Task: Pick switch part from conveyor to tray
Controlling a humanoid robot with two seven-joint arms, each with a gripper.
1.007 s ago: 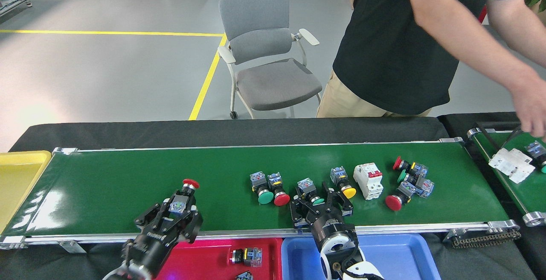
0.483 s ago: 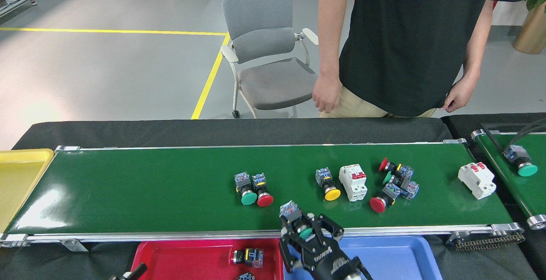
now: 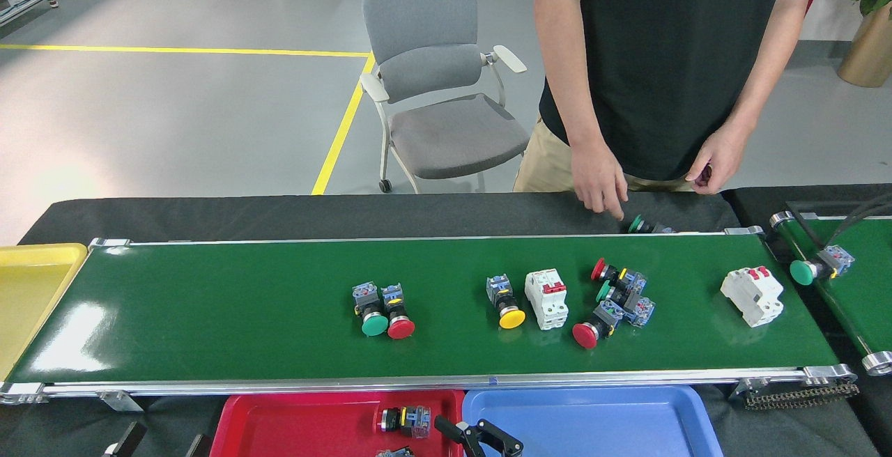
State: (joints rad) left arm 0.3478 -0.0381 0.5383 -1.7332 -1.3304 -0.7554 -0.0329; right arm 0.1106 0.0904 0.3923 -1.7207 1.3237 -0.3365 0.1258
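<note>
One long green conveyor [image 3: 209,311] spans the scene from left to right, with silver rails along its near and far sides. Behind it stands a person [image 3: 669,60] in a black shirt, one hand [image 3: 599,182] reaching down to the black cloth just beyond the far rail, beside a green-capped switch part [image 3: 637,225] lying there. A grey chair [image 3: 439,88] sits further back on the floor. At the near edge lie a red tray [image 3: 293,422] and a blue tray [image 3: 613,422], side by side; a yellow tray [image 3: 28,290] shows at the far left. A second green belt [image 3: 857,304] enters at the right, carrying a green-capped switch [image 3: 815,267].

On the conveyor, from right to left: a white breaker [image 3: 752,295], a cluster of three switches [image 3: 617,300], another white breaker [image 3: 547,298], a yellow-capped switch [image 3: 505,301], and a green-and-red pair [image 3: 382,309] touching each other. A black-and-yellow switch [image 3: 404,419] rests in the red tray.

The right gripper [image 3: 481,439] peeks up at the bottom edge between the red and blue trays, its fingers apart with nothing seen between them. The left gripper [image 3: 125,439] barely shows at the bottom left; whether its jaws are open I cannot tell.
</note>
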